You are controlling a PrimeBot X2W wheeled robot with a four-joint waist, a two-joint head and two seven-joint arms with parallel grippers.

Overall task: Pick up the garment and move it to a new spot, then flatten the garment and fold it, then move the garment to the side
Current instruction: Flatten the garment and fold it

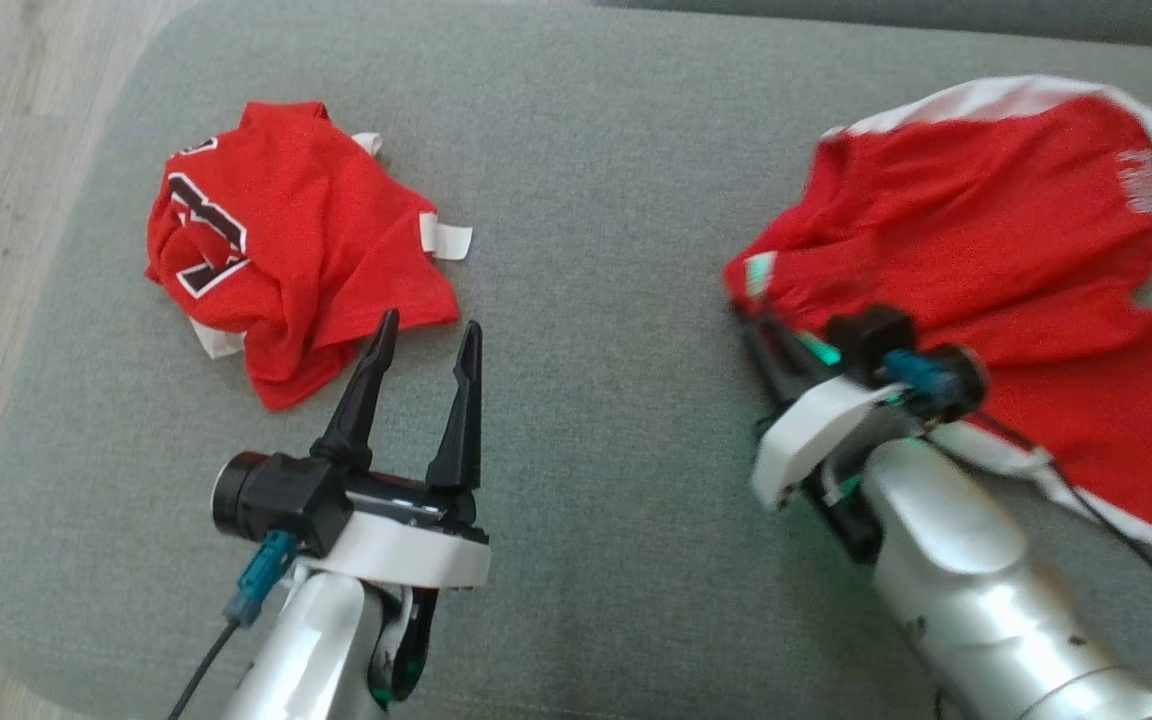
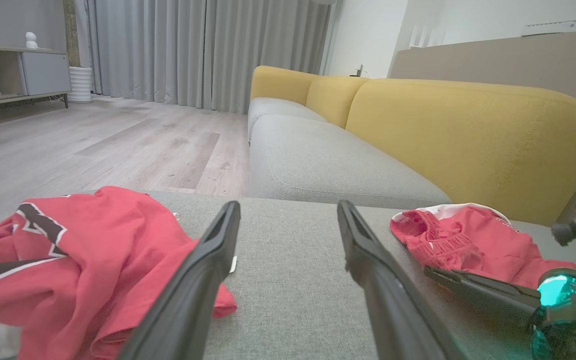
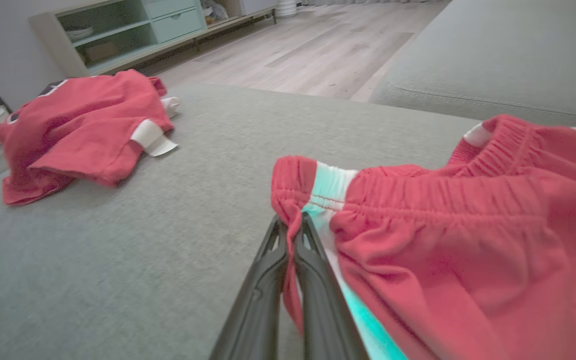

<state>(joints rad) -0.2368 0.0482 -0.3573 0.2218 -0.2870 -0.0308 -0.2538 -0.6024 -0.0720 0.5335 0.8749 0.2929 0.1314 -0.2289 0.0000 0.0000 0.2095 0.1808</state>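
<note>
Now, the right claw (image 3: 290, 222) is pinched tight, its two dark fingers pressed together on a fold of red cloth at the end of the elastic waistband (image 3: 418, 195). That's the shorts (image 1: 986, 250) it has hold of, right by the white side stripe. The rest of the shorts spreads away from the fingertips, rumpled, one leg trailing past the forearm. All of it lies on the right half of the grey cushion (image 1: 586, 200), reaching toward its far right corner. Nothing looks lifted clear yet; the fabric rests on the cushion as far as I can tell, though the head view is blurred on that side. So this reads as a brief pinch and tug on the shorts, with the grip made and soon to be let go.

Over to the left claw (image 1: 431, 330): wide open, holding nothing, hovering over bare cushion toward the near edge. Its tips are close by the hem of a crumpled red jersey (image 1: 276, 240) that sits toward the far left corner, well apart from the shorts.

What's next, by my reckoning? A release of that waistband corner, with the shorts staying spread on the right half of the cushion. One pinch point means the cloth can bunch, so the open left claw will likely be wanted on the other end of the waistband for the flattening.
</note>
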